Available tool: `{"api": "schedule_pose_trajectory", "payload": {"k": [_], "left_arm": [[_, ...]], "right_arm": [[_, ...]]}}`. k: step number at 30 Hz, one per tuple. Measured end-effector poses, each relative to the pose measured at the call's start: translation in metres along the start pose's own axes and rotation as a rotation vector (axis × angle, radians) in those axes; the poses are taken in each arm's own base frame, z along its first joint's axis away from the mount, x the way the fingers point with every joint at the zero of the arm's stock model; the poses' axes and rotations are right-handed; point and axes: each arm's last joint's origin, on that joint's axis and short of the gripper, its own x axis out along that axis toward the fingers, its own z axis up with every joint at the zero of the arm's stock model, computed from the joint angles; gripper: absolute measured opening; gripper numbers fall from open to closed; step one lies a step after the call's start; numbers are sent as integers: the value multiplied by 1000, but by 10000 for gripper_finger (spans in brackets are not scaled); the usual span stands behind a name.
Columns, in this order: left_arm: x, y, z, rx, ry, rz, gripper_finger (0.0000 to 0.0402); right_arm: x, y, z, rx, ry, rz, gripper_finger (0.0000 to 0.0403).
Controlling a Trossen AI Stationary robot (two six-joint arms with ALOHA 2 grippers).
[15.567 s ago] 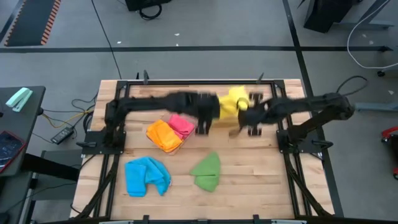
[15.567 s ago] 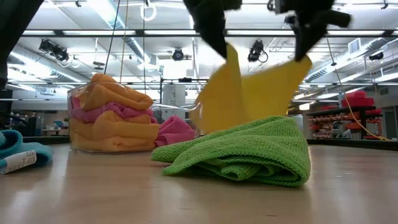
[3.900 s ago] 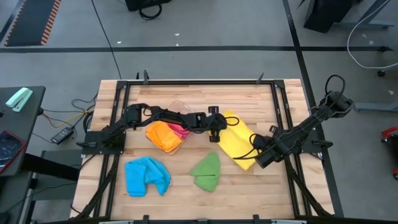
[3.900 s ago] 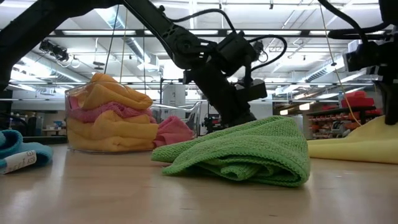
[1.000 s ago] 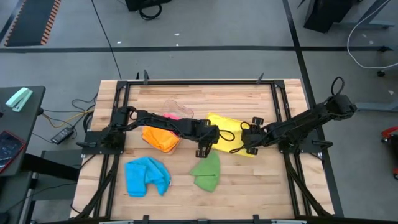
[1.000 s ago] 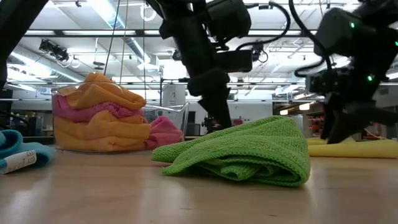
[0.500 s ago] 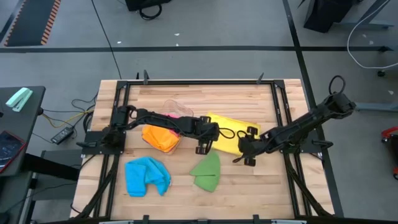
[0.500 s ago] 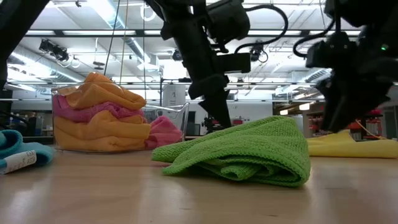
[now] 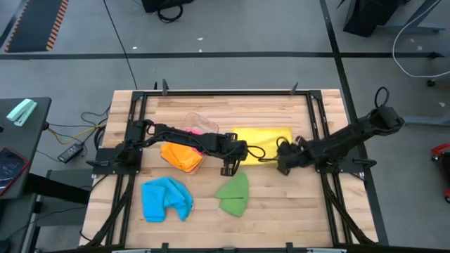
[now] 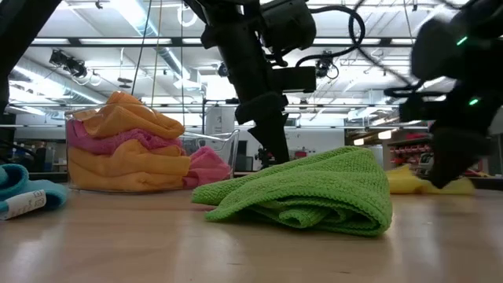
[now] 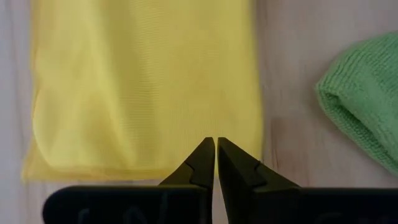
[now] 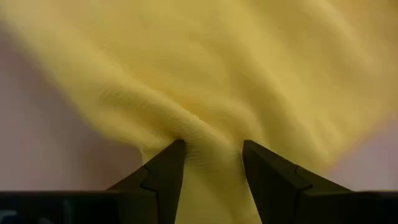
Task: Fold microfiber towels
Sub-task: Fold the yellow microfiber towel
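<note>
A plain yellow microfiber towel (image 9: 261, 137), a green one (image 9: 234, 194), a blue one (image 9: 165, 199), orange (image 9: 181, 155) and seemingly pink cloths (image 10: 211, 167) brighten a pale wooden table (image 9: 281, 211).

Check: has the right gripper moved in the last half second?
Yes. The right gripper, jaws bunching the yellow towel, came down toward the table.

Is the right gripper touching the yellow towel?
Touching. The right wrist view shows the right gripper with yellow towel bunched between its fingers.
</note>
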Motion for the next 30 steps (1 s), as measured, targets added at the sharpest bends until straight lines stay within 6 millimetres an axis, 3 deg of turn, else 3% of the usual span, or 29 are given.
{"api": "schedule_pose_trajectory", "payload": {"k": [6,10,14,19,24,30], "left_arm": [[0,-2,2,3,-21,0,33],[0,-2,2,6,-21,0,29],[-1,-2,1,9,-5,-2,21],[-14,0,-2,11,31,-6,14],[-35,3,-4,-11,50,-8,17],[-58,7,-6,-35,59,-8,16]], "right_arm": [[12,-32,26,41,28,-156,174],[4,-35,39,4,49,-165,174],[-9,-19,52,-75,-41,-92,174],[-12,12,62,-156,-278,126,174],[-1,30,71,-165,-405,229,174],[26,42,86,-185,-427,214,174]]}}
